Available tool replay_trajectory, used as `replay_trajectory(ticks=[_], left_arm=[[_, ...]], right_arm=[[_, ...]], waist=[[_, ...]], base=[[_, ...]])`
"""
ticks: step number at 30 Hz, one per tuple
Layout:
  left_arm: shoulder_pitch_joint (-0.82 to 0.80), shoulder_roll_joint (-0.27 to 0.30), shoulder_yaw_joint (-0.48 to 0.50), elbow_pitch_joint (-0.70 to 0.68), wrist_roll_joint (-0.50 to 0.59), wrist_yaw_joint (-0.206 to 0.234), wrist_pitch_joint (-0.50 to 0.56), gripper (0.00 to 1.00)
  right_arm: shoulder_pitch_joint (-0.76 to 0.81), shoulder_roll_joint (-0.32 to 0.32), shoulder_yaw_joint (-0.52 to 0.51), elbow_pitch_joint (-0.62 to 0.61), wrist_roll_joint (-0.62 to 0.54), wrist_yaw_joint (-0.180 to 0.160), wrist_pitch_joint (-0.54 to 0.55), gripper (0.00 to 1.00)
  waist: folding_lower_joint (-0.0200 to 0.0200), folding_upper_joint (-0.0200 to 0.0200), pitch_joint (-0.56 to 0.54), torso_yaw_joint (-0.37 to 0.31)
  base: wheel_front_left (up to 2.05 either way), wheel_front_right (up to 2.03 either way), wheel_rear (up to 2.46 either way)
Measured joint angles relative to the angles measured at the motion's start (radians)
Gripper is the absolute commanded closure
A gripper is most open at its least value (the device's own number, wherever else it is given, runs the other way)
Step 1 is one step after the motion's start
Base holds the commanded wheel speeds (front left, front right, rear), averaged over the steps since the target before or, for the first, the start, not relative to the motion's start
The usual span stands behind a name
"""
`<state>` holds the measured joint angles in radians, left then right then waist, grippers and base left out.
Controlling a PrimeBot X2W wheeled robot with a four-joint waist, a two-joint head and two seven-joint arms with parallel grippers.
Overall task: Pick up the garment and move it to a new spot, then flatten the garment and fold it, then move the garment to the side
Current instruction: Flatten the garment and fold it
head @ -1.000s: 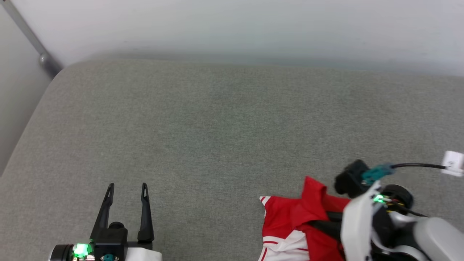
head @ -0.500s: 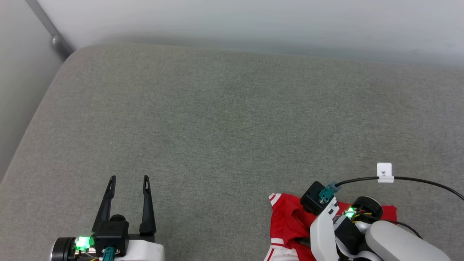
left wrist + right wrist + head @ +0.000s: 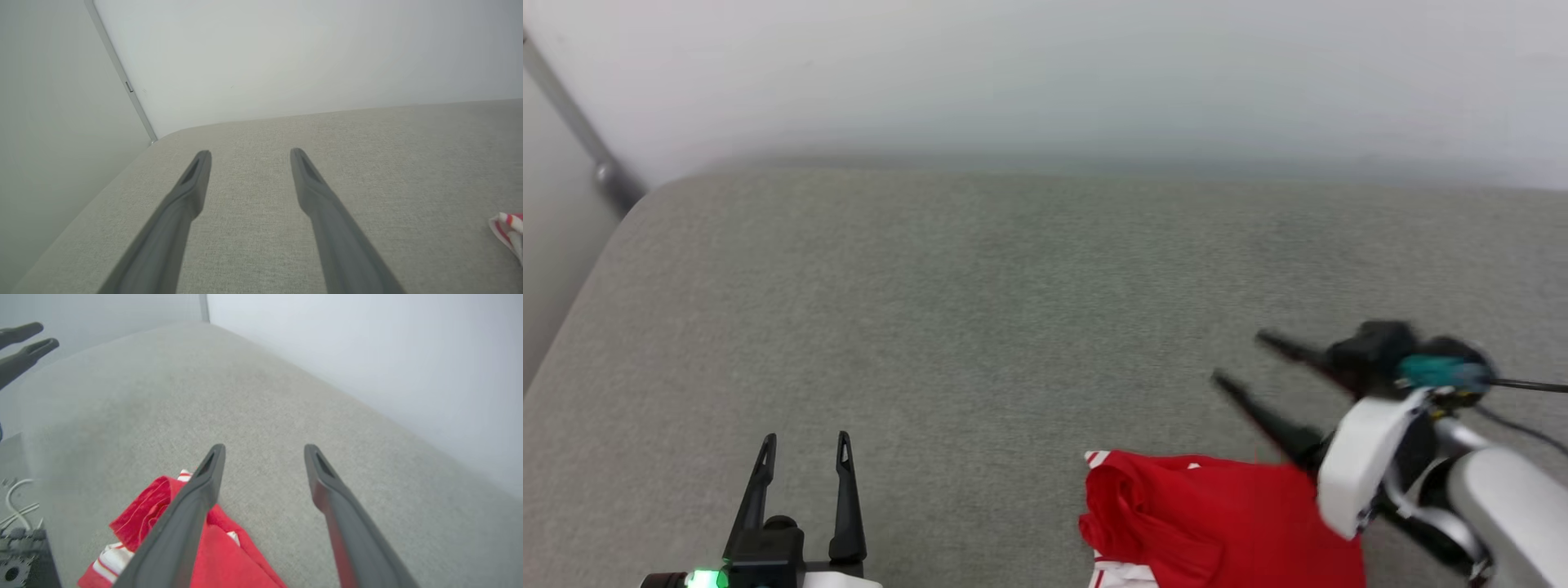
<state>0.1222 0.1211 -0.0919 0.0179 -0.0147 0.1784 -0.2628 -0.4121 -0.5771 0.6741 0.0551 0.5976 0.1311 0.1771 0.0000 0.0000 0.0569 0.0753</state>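
Observation:
The garment (image 3: 1217,523), red with white striped trim, lies bunched on the grey surface at the head view's lower right; it also appears in the right wrist view (image 3: 229,555), and a striped sleeve edge (image 3: 508,232) appears at the left wrist view's right edge. My right gripper (image 3: 1241,359) hangs open just above and beyond the garment, fingers pointing up-left, nothing between them (image 3: 263,451). My left gripper (image 3: 805,441) stands open at the lower left, empty (image 3: 250,153), well apart from the garment.
The grey fabric surface (image 3: 980,310) spreads wide ahead, with a rounded far-left corner. A pale wall (image 3: 1045,73) backs it, with a metal bar (image 3: 572,122) at the left. A black cable (image 3: 1527,384) runs from my right wrist.
My right gripper has lifted off the garment, let go and swung up, now open above it. The garment lies lower and flatter. The head view has shifted; the left gripper holds still.

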Motion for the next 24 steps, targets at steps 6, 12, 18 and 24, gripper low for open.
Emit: replay_trajectory(ticks=[6, 12, 18, 24], left_arm=[[0.013, -0.003, 0.007, -0.005, -0.006, -0.009, 0.000, 0.00], [0.014, -0.009, 0.015, -0.012, -0.009, -0.018, 0.000, 0.00], [0.031, -0.021, 0.014, -0.027, -0.008, -0.029, 0.000, 0.00], [0.053, -0.028, 0.013, -0.028, -0.009, -0.039, 0.000, 0.00]], right_arm=[[0.132, 0.098, -0.336, -0.009, -0.215, 0.000, -0.184, 0.00], [0.260, 0.204, -0.547, 0.010, -0.333, 0.000, -0.338, 0.00], [0.397, 0.366, -0.719, 0.016, -0.407, 0.000, -0.433, 0.00], [0.482, 0.473, -0.788, -0.056, -0.429, 0.000, -0.439, 0.00]], waist=[[0.0000, 0.0000, -0.033, -0.050], [0.0000, 0.0000, -0.055, -0.071], [0.0000, 0.0000, -0.073, -0.078], [0.0000, 0.0000, -0.084, -0.081]], base=[[0.00, 0.00, 0.00], [0.00, 0.00, 0.00], [0.00, 0.00, 0.00], [0.00, 0.00, 0.00]])
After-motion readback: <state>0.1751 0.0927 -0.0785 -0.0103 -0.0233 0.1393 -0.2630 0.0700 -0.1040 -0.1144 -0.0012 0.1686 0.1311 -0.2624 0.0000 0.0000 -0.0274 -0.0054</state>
